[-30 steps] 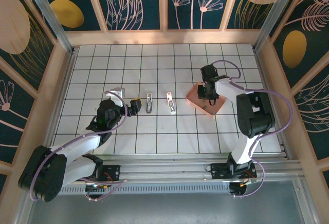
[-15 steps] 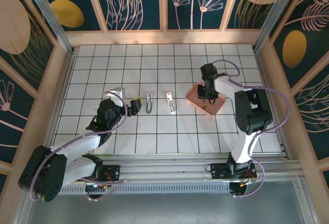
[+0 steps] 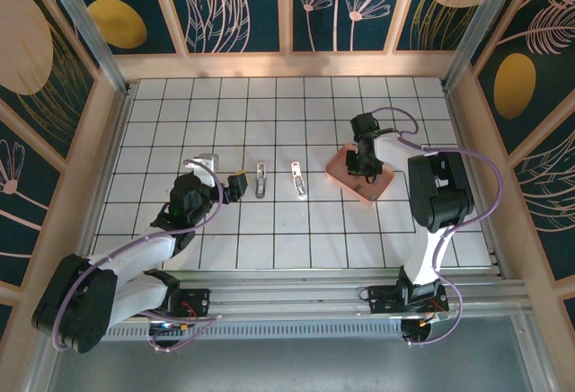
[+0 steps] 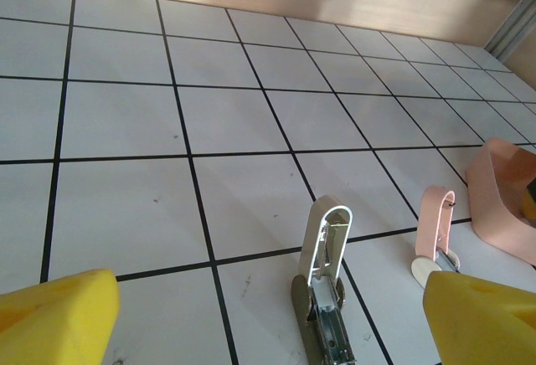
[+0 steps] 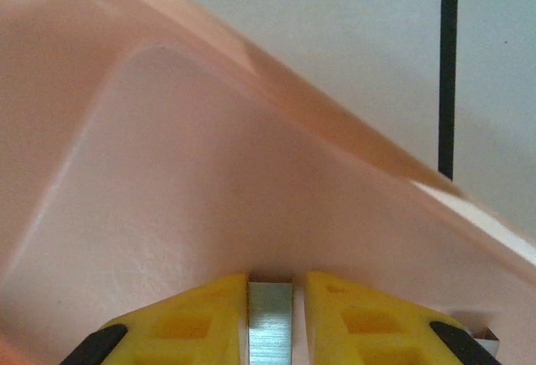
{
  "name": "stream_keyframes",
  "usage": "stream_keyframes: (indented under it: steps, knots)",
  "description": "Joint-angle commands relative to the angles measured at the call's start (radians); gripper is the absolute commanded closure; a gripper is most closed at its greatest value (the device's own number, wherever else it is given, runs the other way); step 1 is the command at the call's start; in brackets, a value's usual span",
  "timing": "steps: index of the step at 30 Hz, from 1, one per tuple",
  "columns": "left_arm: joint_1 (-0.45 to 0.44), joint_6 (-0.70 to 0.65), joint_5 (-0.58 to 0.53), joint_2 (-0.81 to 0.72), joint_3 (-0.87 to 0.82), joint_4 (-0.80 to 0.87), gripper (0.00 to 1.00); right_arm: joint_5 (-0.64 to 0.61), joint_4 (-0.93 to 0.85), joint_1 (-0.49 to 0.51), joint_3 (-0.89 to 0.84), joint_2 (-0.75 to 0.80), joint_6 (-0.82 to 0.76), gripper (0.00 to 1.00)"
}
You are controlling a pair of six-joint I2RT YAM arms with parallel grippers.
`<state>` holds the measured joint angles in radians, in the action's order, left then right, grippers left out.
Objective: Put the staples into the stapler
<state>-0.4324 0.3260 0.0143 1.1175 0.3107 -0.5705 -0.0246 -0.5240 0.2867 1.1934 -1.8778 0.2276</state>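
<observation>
White tiled table point(image 3: 287, 230), black grid lines, boxed in by wooden walls with dark floral panels.

Staples point(image 5: 270, 321): narrow silvery-grey strip with a flat brushed face, fine lengthwise grain and a square top edge. The lower end runs out of the right wrist view. It sits directly between the yellow pads point(image 5: 201, 325) of the right gripper point(image 3: 364, 162), one pad on each long side, but it is not yet pinched across its width. My judgement is that a side grip keeps the strip straight and leaves its ends free for sliding onto a rail.

Just beyond those fingertips are the smooth floor and curved wall of the pink tray point(image 5: 167, 89). The strip is inside the tray, low down and near the wall. I cannot tell whether it is lifted clear of the tray floor.

Stapler point(image 4: 325, 244): well apart from the right fingers, out on the bare tiles. It lies straight ahead of the left gripper point(image 3: 237, 182), between its fingers. The whitish cover is swung away and the grey rail point(image 4: 332, 336) is exposed at the near end, apparently left open to receive the strip.

Left fingers point(image 4: 59, 319): spread wide and holding nothing, one on either side of the stapler's near end. They are probably posed to steady the body during loading.

A pinkish oblong piece point(image 4: 437, 214) lies past the stapler, on the side of the left gripper's right finger and apart from the stapler.
</observation>
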Motion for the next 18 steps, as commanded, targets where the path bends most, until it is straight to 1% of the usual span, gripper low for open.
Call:
stream_keyframes:
  steps: [1, 2, 3, 6, 11, 18]
  knots:
    - [-0.003, -0.016, -0.013, 0.003, 0.018, 0.012, 0.07, 0.005, 0.002, -0.011, 0.002, -0.024, 0.018, 0.78]
    - [-0.005, -0.016, -0.013, 0.002, 0.018, 0.012, 0.07, 0.005, 0.005, -0.013, 0.0, -0.026, 0.018, 0.8]
    - [-0.003, -0.016, -0.013, 0.001, 0.016, 0.013, 0.07, 0.033, 0.009, -0.014, -0.001, -0.03, 0.018, 0.82]
    - [-0.003, -0.015, -0.014, -0.001, 0.015, 0.017, 0.07, 0.033, 0.023, -0.016, -0.012, -0.032, 0.019, 0.85]
    - [-0.004, -0.017, -0.013, -0.002, 0.016, 0.022, 0.07, 0.027, 0.061, -0.016, -0.033, 0.012, 0.024, 0.87]
    - [-0.004, 0.001, -0.007, 0.001, 0.023, 0.034, 0.07, 0.02, 0.171, -0.009, -0.116, 0.186, 0.044, 0.88]
